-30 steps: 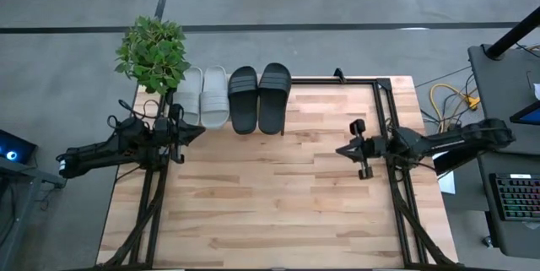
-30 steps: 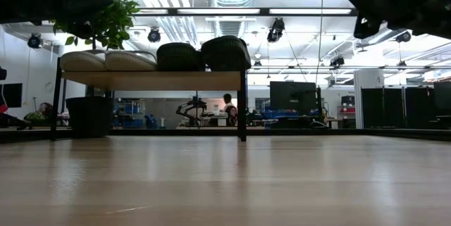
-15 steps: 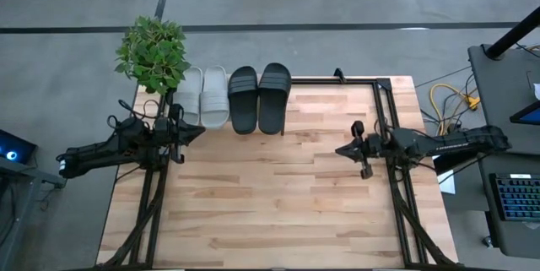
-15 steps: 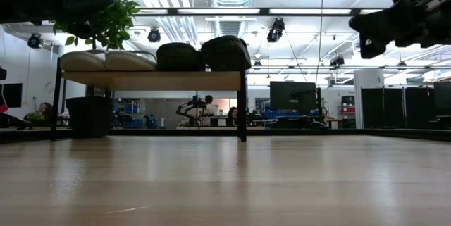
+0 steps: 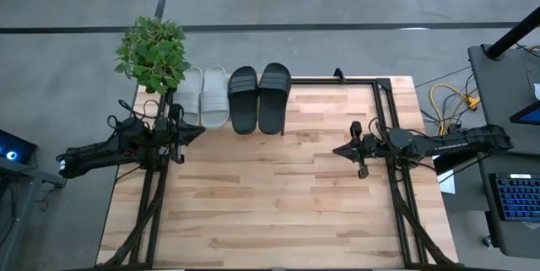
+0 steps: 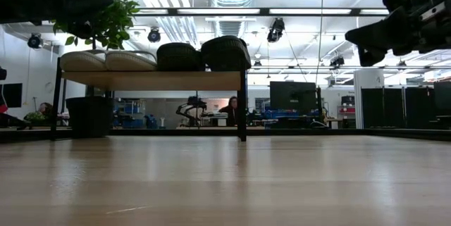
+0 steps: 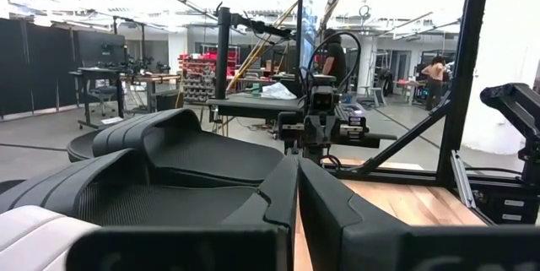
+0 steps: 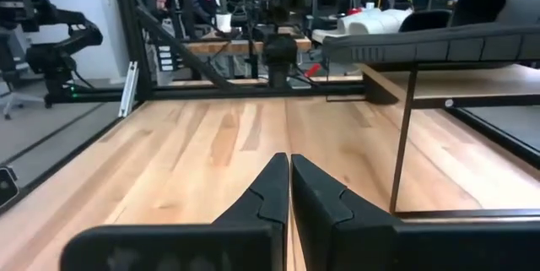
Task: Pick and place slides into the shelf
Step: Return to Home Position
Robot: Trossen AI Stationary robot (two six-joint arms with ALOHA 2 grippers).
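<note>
On top of the shelf (image 6: 151, 80), at the back left corner of the surface (image 5: 278, 203) beside a plant (image 5: 152, 51): all four slides, side by side, grey pair (image 5: 205, 95) leftmost, black pair (image 5: 260, 98) next to it, none hanging off as far as can be seen. Looks like placing and tidying done, with only the retreat to rest in hand. Left hand (image 5: 199, 132) just in front of the grey pair, fingers pressed together, holding nothing. Right hand (image 5: 337, 149) well apart from the shelf, raised above the right side of the surface, likewise pinched closed and empty. Next, probably: draw both arms back toward their bases, keeping the left one clear of the shelf's front edge so as not to nudge a slide; no further grasp called for.
</note>
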